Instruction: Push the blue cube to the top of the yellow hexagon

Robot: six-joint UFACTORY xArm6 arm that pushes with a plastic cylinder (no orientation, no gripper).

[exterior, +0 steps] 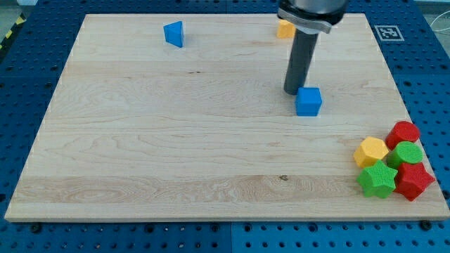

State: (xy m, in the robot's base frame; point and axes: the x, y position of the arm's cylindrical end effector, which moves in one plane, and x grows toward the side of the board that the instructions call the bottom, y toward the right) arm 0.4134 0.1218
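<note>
Blocks crowded at the board's (pixel 140 176) near right corner: green star (pixel 377 178), red star-like block (pixel 413 181), green block (pixel 406 153), red block (pixel 403 132), and yellow hexagon (pixel 370 151) on the group's left side. Farther up, blue cube (pixel 309 101) standing alone, well apart from the hexagon, at about 10 o'clock from it. Tip (pixel 292 92) resting just beside the cube, at its 10 o'clock, maybe touching; no hand on this rod, so nothing held or opened. At the far edge, blue triangle-like block (pixel 174 33) on the left and orange block (pixel 284 29) half hidden behind the arm.

Task judged as under way but not finished: cube lying on a good line, still to be pushed down-right to sit directly at the hexagon's 12 o'clock, without disturbing the red block nearby.
</note>
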